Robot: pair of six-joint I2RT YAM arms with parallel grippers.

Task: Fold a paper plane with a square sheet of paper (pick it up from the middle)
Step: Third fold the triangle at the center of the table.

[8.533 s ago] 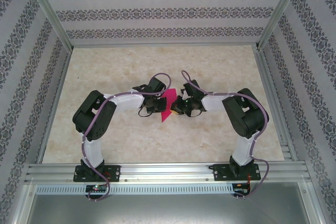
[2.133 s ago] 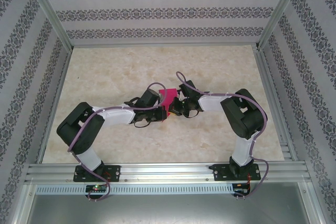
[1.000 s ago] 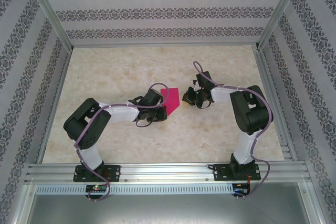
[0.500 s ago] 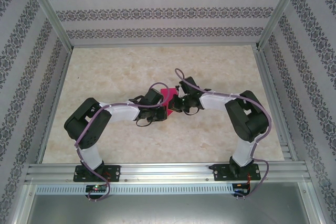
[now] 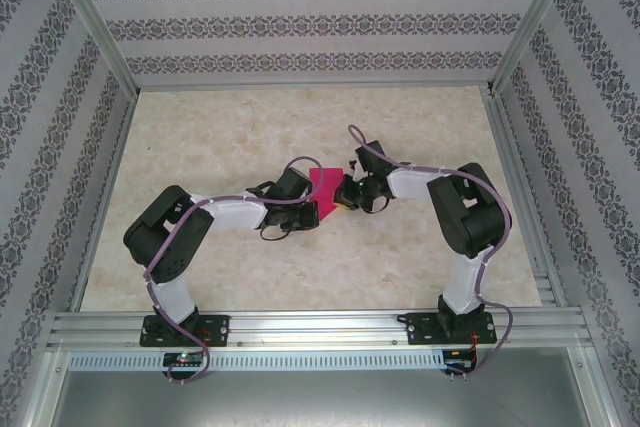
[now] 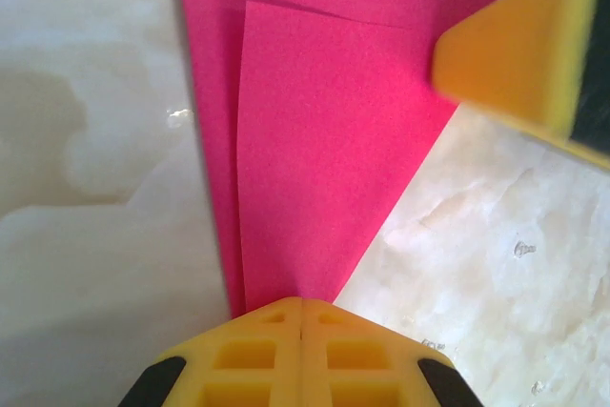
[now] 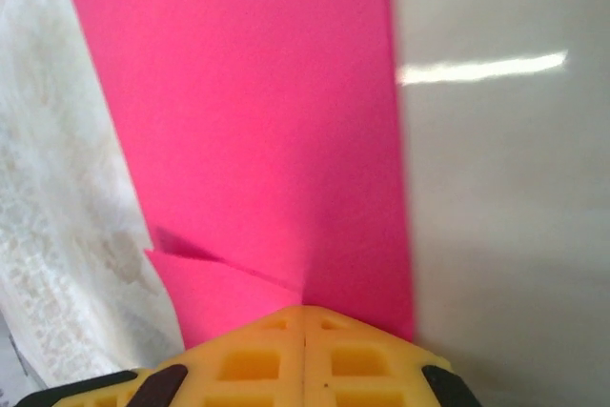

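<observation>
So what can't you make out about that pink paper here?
- Top view: the left gripper and right gripper cover parts of the pink paper; its folds are too small to read.
- Left wrist view: the paper runs off the top edge, and a yellow finger covers its right edge.
- Right wrist view: the closed fingers hide whether they pinch the paper or press on it.

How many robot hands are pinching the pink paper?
2. The left gripper is shut on the pink paper at its narrow tip; the right gripper is shut on its opposite, right side.
</observation>
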